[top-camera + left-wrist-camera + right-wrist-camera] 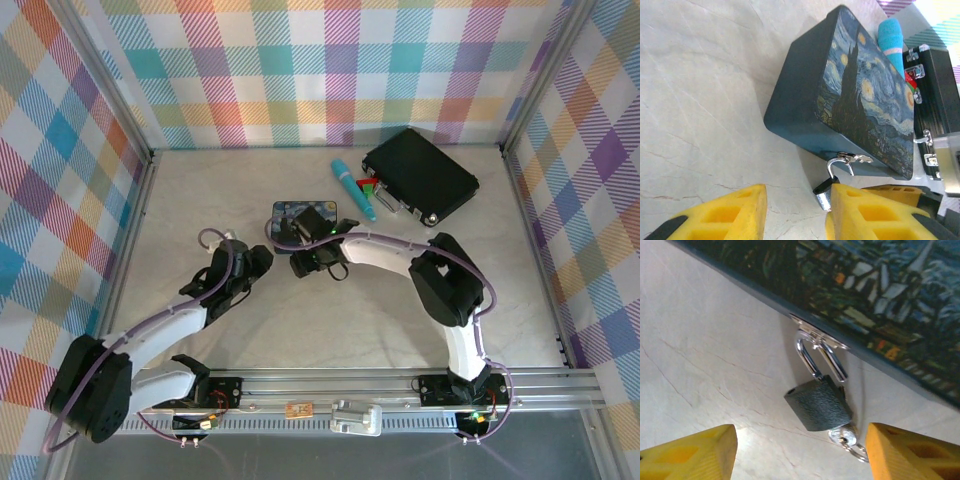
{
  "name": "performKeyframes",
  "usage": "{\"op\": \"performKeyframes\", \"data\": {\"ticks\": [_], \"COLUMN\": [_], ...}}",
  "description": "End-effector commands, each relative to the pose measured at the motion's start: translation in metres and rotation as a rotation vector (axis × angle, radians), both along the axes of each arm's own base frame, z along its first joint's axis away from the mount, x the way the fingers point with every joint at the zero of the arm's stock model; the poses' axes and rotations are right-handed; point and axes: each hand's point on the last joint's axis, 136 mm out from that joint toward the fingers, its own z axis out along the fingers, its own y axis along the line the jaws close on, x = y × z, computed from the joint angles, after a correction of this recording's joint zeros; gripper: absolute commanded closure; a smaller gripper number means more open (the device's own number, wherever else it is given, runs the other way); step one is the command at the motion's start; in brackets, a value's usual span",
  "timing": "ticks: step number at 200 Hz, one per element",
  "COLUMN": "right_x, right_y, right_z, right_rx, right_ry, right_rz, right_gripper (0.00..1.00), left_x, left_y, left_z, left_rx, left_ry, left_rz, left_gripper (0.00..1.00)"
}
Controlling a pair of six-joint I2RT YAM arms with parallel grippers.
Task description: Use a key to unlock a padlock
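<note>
The dark padlock (817, 405) hangs by its thin shackle (812, 357) from the hasp of the Starry-Night tin (875, 295). One shackle leg seems to stand out of its hole in the body. The silvery key (842, 435) sticks in the padlock's underside, its ring (858, 451) close to my right finger. My right gripper (800, 455) is open, with the padlock just ahead between its fingers. My left gripper (797, 215) is open too, and the padlock (824, 187) with its key (823, 201) lies beyond the right finger (875, 210). From above, only the right gripper is at the tin's (298, 212) near edge, the left is apart to the left.
A teal pen-like stick (353, 188) lies right of the tin. A big black case (420, 175) with metal clasps sits at the back right. Plaid walls enclose the marbled table (200, 200) on three sides.
</note>
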Motion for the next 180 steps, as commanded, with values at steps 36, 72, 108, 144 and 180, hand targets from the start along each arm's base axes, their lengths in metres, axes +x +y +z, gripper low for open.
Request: {"op": "performKeyframes", "data": {"ticks": [36, 72, 108, 144, 180], "right_x": [0.007, 0.012, 0.014, 0.012, 0.014], "right_y": [-0.018, -0.012, -0.006, -0.009, -0.012], "right_z": [-0.011, -0.019, -0.031, -0.043, -0.044], "right_rx": [-0.085, -0.068, -0.066, -0.089, -0.093], "right_ry": [-0.036, -0.033, -0.012, 0.0, -0.025], "right_rz": [-0.306, -0.344, -0.35, -0.358, -0.353], "right_gripper": [0.3, 0.32, 0.36, 0.43, 0.57], "left_x": [-0.011, -0.011, -0.012, -0.015, -0.016], "left_y": [0.022, 0.024, 0.028, 0.032, 0.036], "left_z": [-0.006, -0.008, -0.008, -0.009, -0.007], "left_rx": [0.043, 0.041, 0.045, 0.045, 0.048], "left_ry": [0.023, 0.026, 0.026, 0.026, 0.018], "left_rz": [0.038, 0.042, 0.051, 0.061, 0.071], "left_gripper": [0.61, 0.6, 0.6, 0.61, 0.61]}}
